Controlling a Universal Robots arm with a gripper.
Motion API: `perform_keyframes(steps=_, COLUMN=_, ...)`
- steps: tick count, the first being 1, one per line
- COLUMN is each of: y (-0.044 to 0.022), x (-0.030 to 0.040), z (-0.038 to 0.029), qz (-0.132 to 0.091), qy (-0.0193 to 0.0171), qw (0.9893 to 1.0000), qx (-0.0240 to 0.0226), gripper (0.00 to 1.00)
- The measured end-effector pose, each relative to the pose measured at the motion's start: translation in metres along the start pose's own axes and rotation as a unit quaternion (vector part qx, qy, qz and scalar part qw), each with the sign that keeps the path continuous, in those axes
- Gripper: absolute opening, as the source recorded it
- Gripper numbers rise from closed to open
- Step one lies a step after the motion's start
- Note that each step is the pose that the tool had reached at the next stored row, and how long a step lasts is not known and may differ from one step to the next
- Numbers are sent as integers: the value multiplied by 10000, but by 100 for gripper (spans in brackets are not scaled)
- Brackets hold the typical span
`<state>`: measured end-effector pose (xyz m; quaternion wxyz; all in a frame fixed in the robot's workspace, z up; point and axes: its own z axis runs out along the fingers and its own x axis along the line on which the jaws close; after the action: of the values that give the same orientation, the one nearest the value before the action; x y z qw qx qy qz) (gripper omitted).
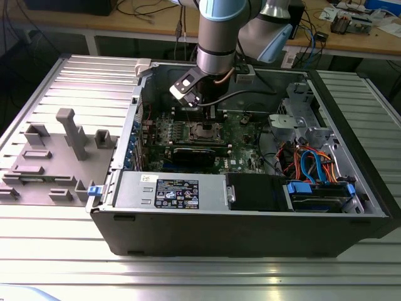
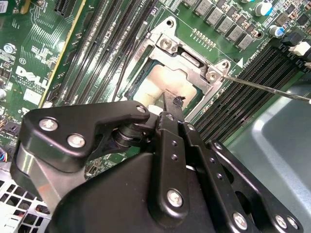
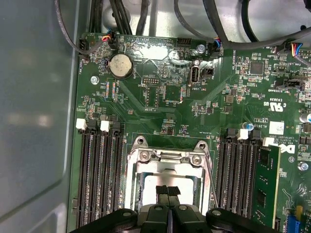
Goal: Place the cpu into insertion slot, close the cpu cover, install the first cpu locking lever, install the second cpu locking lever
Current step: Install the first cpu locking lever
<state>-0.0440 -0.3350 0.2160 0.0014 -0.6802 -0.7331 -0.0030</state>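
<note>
From the exterior view you get the arm reaching down into the open computer case [image 1: 250, 219], with the gripper [image 1: 200, 118] low over the middle of the board. The bundle of cables [image 1: 310, 166] sits well off toward the exterior view's right. The wrist views bring you in closer. In the first wrist view the two fingertips [image 3: 163, 192] are pressed together with nothing visible between them. They sit just above the one cpu [image 3: 167, 180], which lies in the insertion slot [image 3: 129, 174] with the single cpu cover [image 3: 167, 156] flat around it. The second wrist view adds one thin lever [image 2: 267, 90] standing out from the socket's corner across the memory slots [image 2: 238, 104]. Two banks of these slots flank the socket, with one green memory card [image 3: 267, 184] among them. The grey case wall [image 3: 34, 121] runs close beside one bank.
</note>
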Motion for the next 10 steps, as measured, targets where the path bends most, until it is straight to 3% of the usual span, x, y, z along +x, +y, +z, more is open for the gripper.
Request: perform_keyframes(steps=10, y=0, x=0, z=-198, qz=0, qy=-2, qw=10000, qx=0, gripper=11)
